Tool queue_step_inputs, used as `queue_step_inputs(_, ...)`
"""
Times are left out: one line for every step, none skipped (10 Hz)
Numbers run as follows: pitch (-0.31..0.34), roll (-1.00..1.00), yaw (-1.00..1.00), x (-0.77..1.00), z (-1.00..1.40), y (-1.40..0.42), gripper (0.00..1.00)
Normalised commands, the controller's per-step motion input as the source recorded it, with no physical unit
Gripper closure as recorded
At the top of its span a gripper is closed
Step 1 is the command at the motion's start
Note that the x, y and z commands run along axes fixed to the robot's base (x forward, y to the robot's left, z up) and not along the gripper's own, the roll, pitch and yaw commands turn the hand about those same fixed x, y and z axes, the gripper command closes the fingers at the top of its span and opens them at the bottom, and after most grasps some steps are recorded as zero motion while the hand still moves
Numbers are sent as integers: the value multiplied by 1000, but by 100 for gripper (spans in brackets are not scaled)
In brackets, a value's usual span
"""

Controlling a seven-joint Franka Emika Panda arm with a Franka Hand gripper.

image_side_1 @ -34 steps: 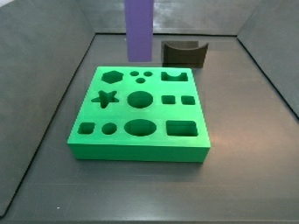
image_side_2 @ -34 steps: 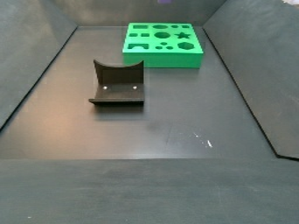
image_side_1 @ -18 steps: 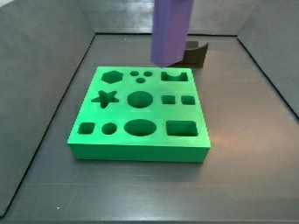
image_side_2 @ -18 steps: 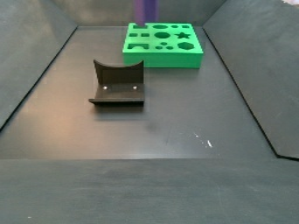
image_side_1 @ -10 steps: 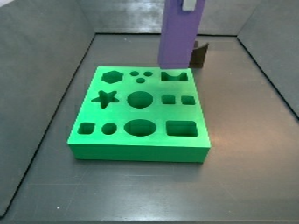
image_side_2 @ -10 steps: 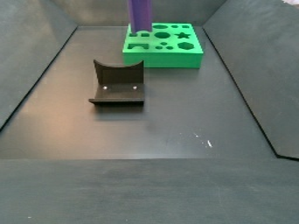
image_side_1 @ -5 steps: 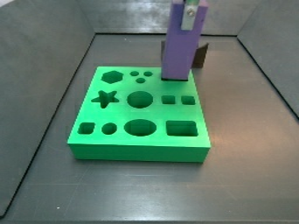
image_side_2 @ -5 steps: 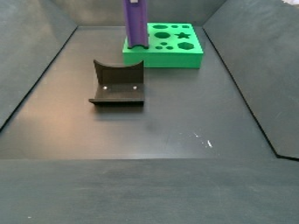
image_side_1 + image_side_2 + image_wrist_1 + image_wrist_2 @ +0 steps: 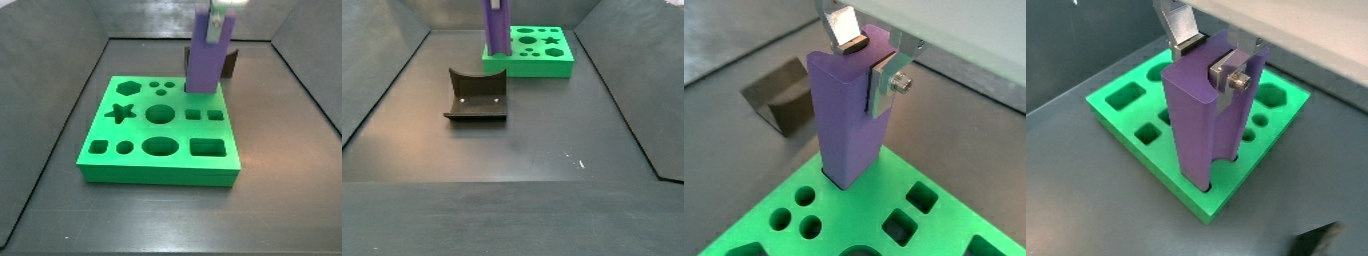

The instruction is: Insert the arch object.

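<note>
The arch piece that I see is a tall purple post with a curved groove down one side. It also shows in a side view and in both wrist views. My gripper is shut on its top end, one finger on each side, and holds it upright. Its lower end meets the green board at the arch-shaped hole in the far right corner. I cannot tell how deep it sits. The gripper's fingers show at the frame's top in a side view.
The dark fixture, an L-shaped bracket with a curved top edge, stands on the dark floor apart from the green board. It shows partly behind the post and in both wrist views. Grey walls enclose the floor.
My gripper has carried the purple post from high above the board's middle to its far right corner and lowered it. Its lower end now sits at the arch-shaped hole.
</note>
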Motion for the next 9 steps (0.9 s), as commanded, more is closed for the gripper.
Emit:
queue_step_inputs(-16, -173, -94, 0, -323, 0, 100)
queue_step_inputs(-36, -94, 0, 0, -346, 29, 100)
queue_step_inputs(-17, -50, 0, 0, -329, 20, 100)
queue_step_inputs(0, -14, 0, 0, -343, 9, 100)
queue_step_inputs(0, 0, 0, 0, -343, 0, 100)
queue_step_inputs(0, 0, -14, 0, -200, 54, 100)
queue_step_inputs(0, -63, -43, 37, -63, 49, 100)
queue_step_inputs(-26, -84, -29, 0, -37, 80, 100)
queue_step_inputs(0, -7, 0, 0, 0, 0, 100)
